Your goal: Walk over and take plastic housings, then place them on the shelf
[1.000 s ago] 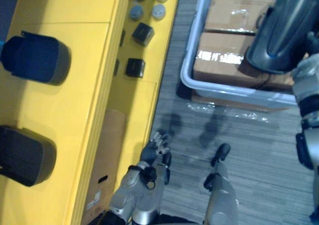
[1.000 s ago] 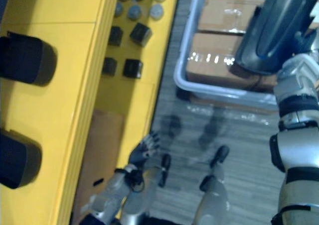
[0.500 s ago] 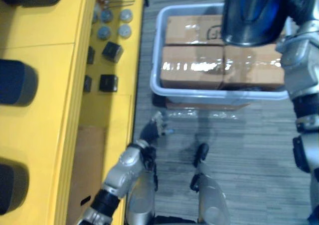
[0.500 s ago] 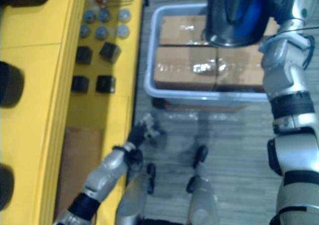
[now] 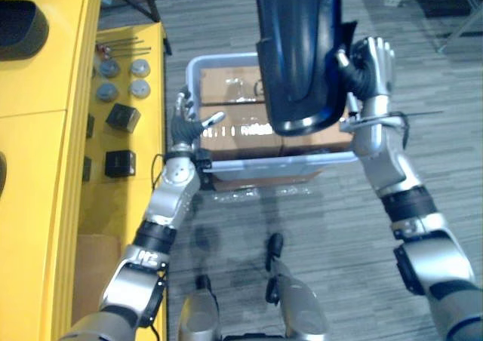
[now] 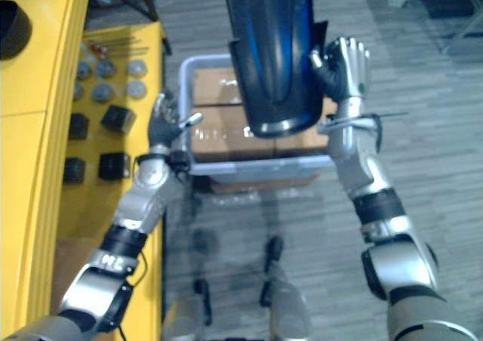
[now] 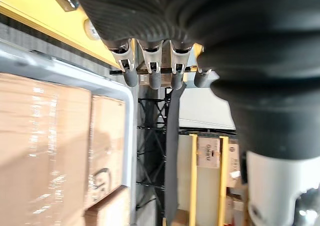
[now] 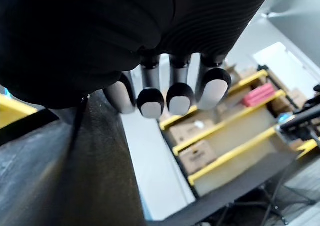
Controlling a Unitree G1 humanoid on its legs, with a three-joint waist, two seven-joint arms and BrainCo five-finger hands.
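Bright even light, glare on cardboard boxes [image 5: 235, 130], faint shadows on floor [image 5: 324, 220]

A grey plank-patterned floor [image 5: 430, 92] runs across the room. A yellow shelf [image 5: 45, 152] stands along the left side, its lower level holding round grey parts [image 5: 109, 69] and black blocks [image 5: 122, 117]. A pale bin [image 5: 249, 161] of cardboard boxes [image 5: 230, 92] sits on the floor beside it. Farther off, yellow racks [image 8: 225, 131] carry more cartons [image 8: 197, 156] against a white wall [image 8: 150, 171].
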